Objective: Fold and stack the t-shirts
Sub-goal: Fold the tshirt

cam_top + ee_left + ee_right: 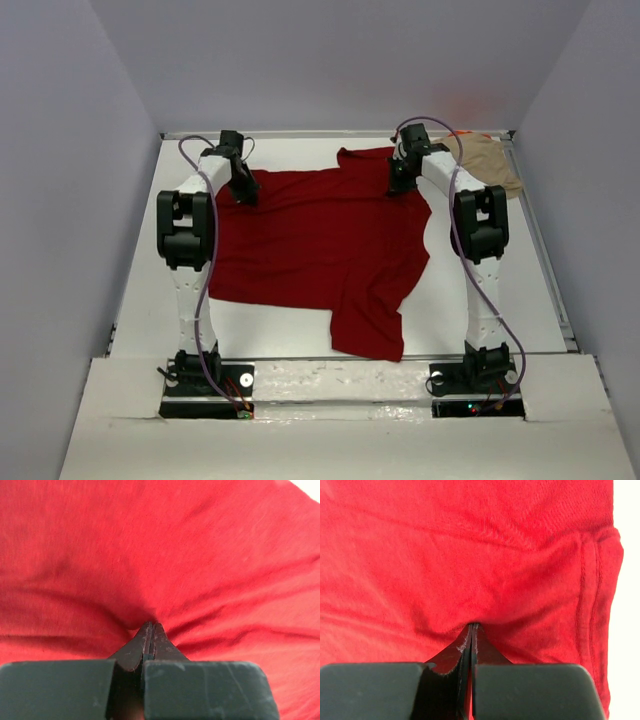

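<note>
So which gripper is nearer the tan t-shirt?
Right. The right gripper grips the dark red t-shirt beside the tan t-shirt; the left gripper sits across the red shirt.

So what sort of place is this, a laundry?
Probably a robot test bench, not a laundry: plain walls box in a white table, a left arm and a right arm are bolted at its near edge, and a dark red t-shirt lies between them.

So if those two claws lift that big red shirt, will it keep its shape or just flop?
Probably floppy: the dark red t-shirt lies in soft wrinkles and puckers where the left gripper and right gripper pinch it. It would likely sag between them. Pushed, it would probably bunch rather than slide whole, as its rumpled near edge hints.
</note>
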